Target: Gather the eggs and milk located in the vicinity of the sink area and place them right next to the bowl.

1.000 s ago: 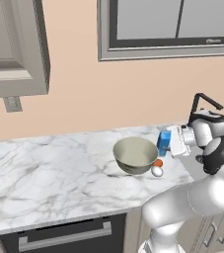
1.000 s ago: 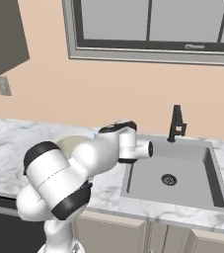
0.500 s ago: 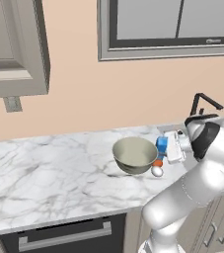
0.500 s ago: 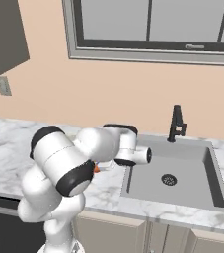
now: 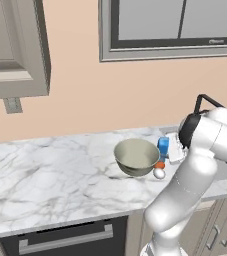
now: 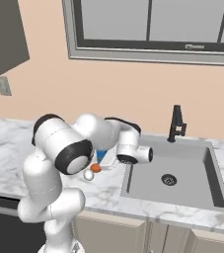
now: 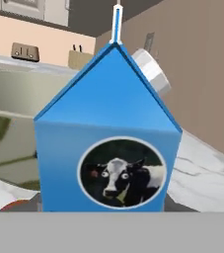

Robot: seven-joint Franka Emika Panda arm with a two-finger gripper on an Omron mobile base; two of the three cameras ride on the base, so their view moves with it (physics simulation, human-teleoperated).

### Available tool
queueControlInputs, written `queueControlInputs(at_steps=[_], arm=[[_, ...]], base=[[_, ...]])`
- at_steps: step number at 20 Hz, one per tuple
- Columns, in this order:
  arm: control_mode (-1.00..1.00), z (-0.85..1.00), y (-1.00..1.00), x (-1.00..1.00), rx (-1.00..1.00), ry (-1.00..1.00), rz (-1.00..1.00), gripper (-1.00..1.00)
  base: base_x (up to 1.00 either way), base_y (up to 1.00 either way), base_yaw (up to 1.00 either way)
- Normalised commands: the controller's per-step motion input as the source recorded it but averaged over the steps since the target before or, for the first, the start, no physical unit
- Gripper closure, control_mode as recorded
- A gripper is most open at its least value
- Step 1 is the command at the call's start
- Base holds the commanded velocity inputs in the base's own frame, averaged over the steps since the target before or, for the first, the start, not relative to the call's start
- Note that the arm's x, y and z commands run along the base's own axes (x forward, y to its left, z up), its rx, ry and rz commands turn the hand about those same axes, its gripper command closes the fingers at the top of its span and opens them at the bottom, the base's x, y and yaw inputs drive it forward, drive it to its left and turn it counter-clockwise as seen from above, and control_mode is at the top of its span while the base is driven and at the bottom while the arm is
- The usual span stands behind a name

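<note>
The milk (image 7: 108, 148), a blue carton with a cow picture, stands upright beside the bowl (image 5: 136, 157) on the marble counter. My gripper (image 7: 103, 205) is around the carton's lower part, with its dark fingers pressed against both sides. From the left base camera the white hand (image 5: 171, 150) is just right of the milk (image 5: 163, 146). Two eggs lie in front of the carton by the bowl's right side: an orange-brown egg (image 5: 160, 165) and a white egg (image 5: 159, 173). The eggs (image 6: 96, 168) also show under my arm in the right base view.
The sink (image 6: 172, 173) with its black faucet (image 6: 176, 123) lies to the right of the hand. A wall with a window runs behind the counter (image 5: 45, 170). A dark oven front (image 5: 60, 237) sits below the counter.
My arm's elbow and upper links have swung round. The hand and the milk have shifted only slightly, settling beside the bowl. The eggs and bowl have not moved.
</note>
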Motion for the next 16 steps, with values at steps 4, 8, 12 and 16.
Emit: queueControlInputs(at_steps=[4,8,12,16], arm=[[-1.0,-0.12,0.0,0.0,0.0,0.0,0.01,-1.0],[-1.0,-0.01,0.0,0.0,0.0,0.0,0.01,-1.0],[-1.0,0.0,-0.02,-0.01,0.0,0.0,0.0,-1.0],[-1.0,0.31,-0.07,-0.04,0.02,-0.02,0.0,-1.0]], base=[[0.0,0.0,0.0],[0.0,0.0,0.0],[0.0,0.0,0.0],[0.0,0.0,0.0]])
